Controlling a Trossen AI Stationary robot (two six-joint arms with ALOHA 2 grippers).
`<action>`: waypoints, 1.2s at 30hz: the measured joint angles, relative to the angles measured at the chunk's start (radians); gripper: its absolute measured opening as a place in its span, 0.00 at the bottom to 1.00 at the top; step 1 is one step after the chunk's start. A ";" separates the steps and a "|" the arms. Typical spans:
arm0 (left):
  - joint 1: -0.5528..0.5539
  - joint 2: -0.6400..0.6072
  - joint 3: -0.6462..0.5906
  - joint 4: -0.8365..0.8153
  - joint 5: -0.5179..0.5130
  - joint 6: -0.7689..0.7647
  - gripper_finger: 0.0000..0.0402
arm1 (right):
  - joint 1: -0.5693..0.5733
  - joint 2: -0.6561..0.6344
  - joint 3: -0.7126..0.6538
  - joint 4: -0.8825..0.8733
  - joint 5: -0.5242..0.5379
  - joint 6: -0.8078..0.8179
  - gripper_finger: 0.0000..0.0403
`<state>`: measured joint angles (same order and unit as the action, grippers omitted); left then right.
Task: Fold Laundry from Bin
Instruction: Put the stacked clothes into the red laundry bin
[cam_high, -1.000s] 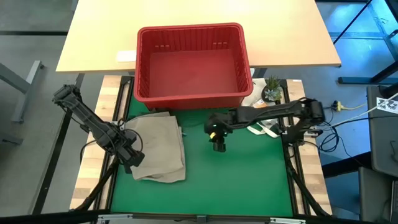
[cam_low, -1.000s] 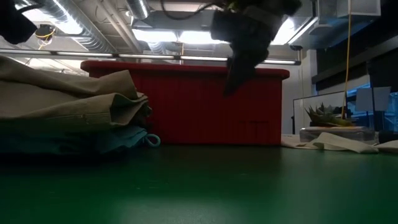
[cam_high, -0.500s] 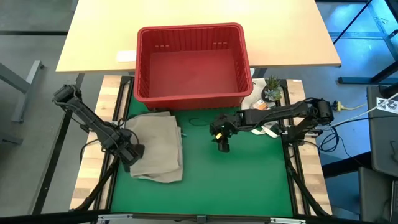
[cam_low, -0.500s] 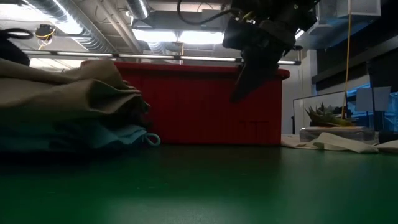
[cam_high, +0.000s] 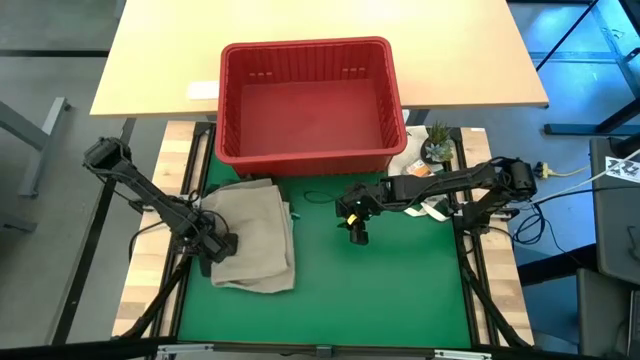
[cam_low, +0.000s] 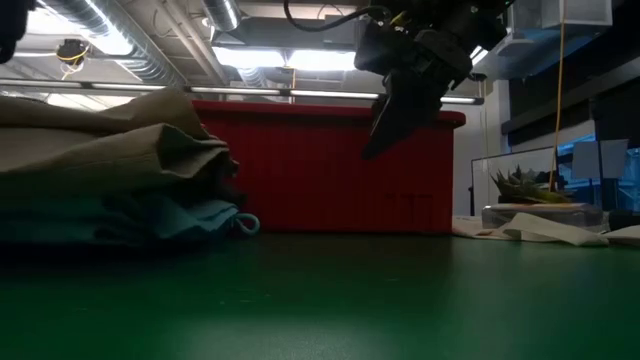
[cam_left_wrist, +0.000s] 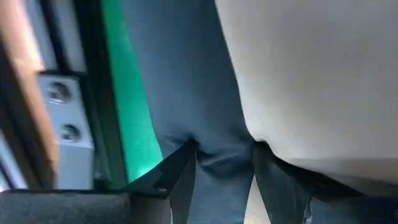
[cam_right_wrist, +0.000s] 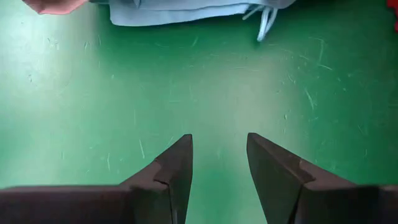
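The laundry lies as a folded pile at the left of the green mat, a beige-tan garment (cam_high: 255, 235) on top and a light teal one (cam_low: 190, 218) under it. The red bin (cam_high: 310, 100) stands empty at the mat's far edge. My left gripper (cam_high: 215, 247) points down at the pile's left edge, open, with grey-blue cloth (cam_left_wrist: 186, 93) between its fingers. My right gripper (cam_high: 355, 230) hangs open above bare mat to the right of the pile, with nothing between its fingers (cam_right_wrist: 177, 168). My left gripper comes from above, pointing down, onto the pile's left edge. Its open fingertips (cam_left_wrist: 183, 165) stand on the grey-blue layer (cam_left_wrist: 221, 152) beside the beige garment's edge. That cloth is puckered between them. The pile stays flat on the mat.
A white cloth bag (cam_high: 428, 207) and a small potted plant (cam_high: 437, 146) sit at the mat's far right. A light wooden table (cam_high: 460, 60) lies behind the bin. The mat's middle and near part (cam_high: 380, 290) is bare green.
My left gripper has come down onto the pile's left edge and rolled about its own axis, with its gap unchanged. My right gripper has drawn slightly toward the table's right edge and then kept still.
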<state>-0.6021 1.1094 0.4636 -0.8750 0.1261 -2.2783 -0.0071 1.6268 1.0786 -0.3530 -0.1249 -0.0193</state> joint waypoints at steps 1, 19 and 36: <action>0.008 -0.001 -0.008 0.022 0.002 0.000 0.39 | 0.000 0.000 0.000 0.001 0.000 -0.006 0.38; 0.051 0.084 -0.020 0.476 -0.170 0.101 0.39 | 0.000 0.036 0.001 0.135 0.001 0.037 0.38; -0.009 -0.039 0.087 0.498 -0.170 0.301 0.39 | -0.131 0.052 0.001 0.129 -0.123 0.178 0.38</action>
<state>-0.6109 1.0701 0.5504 -0.3769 -0.0437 -1.9777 -0.1382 1.6791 1.0794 -0.2245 -0.2484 0.1591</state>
